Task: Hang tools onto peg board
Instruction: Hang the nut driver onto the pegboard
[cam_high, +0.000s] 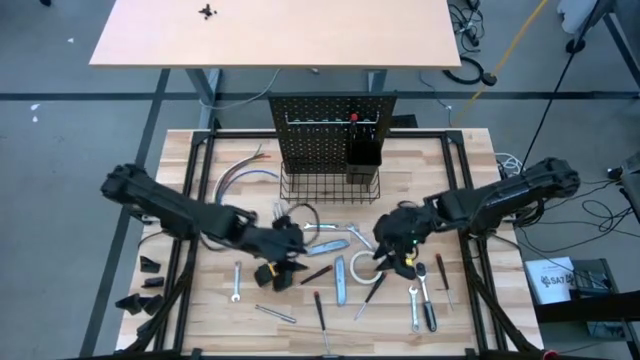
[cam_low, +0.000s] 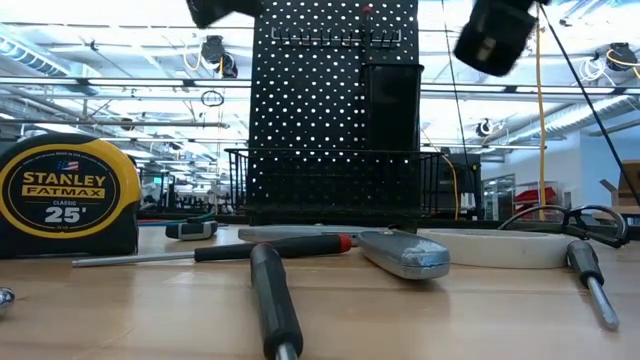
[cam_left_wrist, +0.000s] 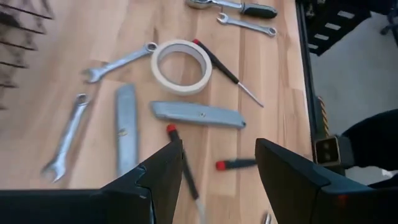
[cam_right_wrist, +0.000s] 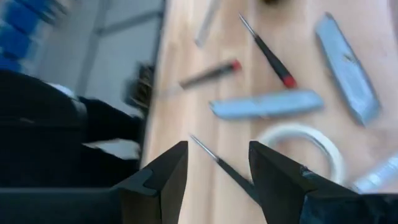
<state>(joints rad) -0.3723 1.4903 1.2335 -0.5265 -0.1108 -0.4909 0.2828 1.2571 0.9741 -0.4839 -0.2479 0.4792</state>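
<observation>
Both end effectors are released and empty: the left end effector (cam_left_wrist: 214, 171) hangs over grey utility knives (cam_left_wrist: 198, 114), the right end effector (cam_right_wrist: 217, 171) near the white tape roll (cam_right_wrist: 308, 146). Tools lie scattered on the wooden bench (cam_high: 470, 170) before the upright black perforated peg board (cam_high: 330, 125).

The surface (cam_high: 200, 160) is light wood planks with a black frame round the edge. The peg board (cam_high: 330, 125) stands at 12 o'clock with its wire basket (cam_high: 330, 185) in front. Loose cables (cam_high: 240, 172) curl at about 10. Near the middle there's the white tape roll (cam_high: 362, 268), two grey utility knives (cam_high: 328, 245), and a red-handled screwdriver (cam_high: 316, 272). A silver wrench (cam_high: 236, 283) sits toward 8, a dark screwdriver (cam_high: 321, 312) at 6, and more wrenches and a ratchet (cam_high: 424, 298) toward 4. The yellow-black tape measure (cam_low: 68, 197) sits close up in the low view.
</observation>
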